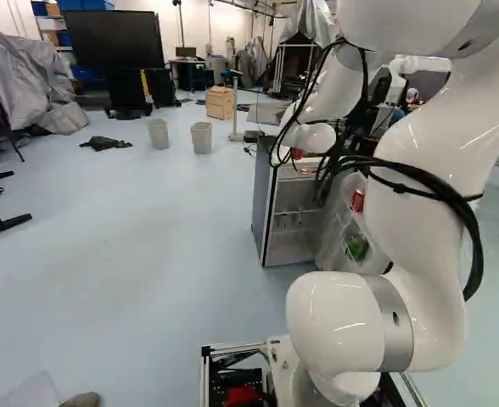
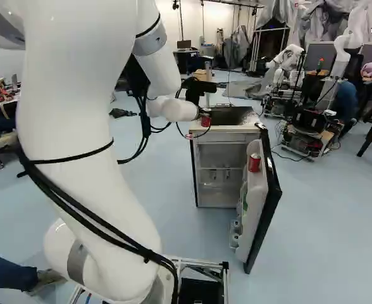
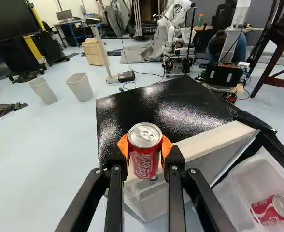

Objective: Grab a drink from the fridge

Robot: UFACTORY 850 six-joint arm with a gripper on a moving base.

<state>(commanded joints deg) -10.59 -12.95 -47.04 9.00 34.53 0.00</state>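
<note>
"Since you're watching the wrist view, where is the drink?"

"Held up by the black gripper point(image 2: 205, 118): its jaws pinch a red drink can point(image 3: 144, 157) from both sides, orange pads point(image 3: 122, 146) pressed to the metal. Pale lettering runs up the can's curved side, and the round silver lid point(image 3: 145, 130) has its tab lying flat."

"Is it inside the fridge point(image 2: 236, 115)?"

"No, it's at the front edge of the top, above the cream rim point(image 3: 217, 140). I can't tell whether it touches that rim. The top itself is black, flat and glossy, with a speckled grain."

"And the door?"

"Swung wide open. The door point(image 2: 273, 190) is dark outside and pale inside, and its clear plastic bin point(image 3: 241, 193) carries a second red can point(image 3: 273, 209), with pale lettering and a silver lid too. Lower in the door sits something green point(image 1: 357, 248), too small to name."

"Anything in the main compartment?"

"It's pale-walled, with a shelf point(image 2: 220, 168) across it; the small shapes around that are unclear."

"What stands beyond?"

"Two tapered grey wastebins point(image 3: 44, 90) point(image 3: 80, 87), a pale wooden crate point(image 3: 94, 52) and another robot point(image 3: 179, 24), white-armed."
</note>
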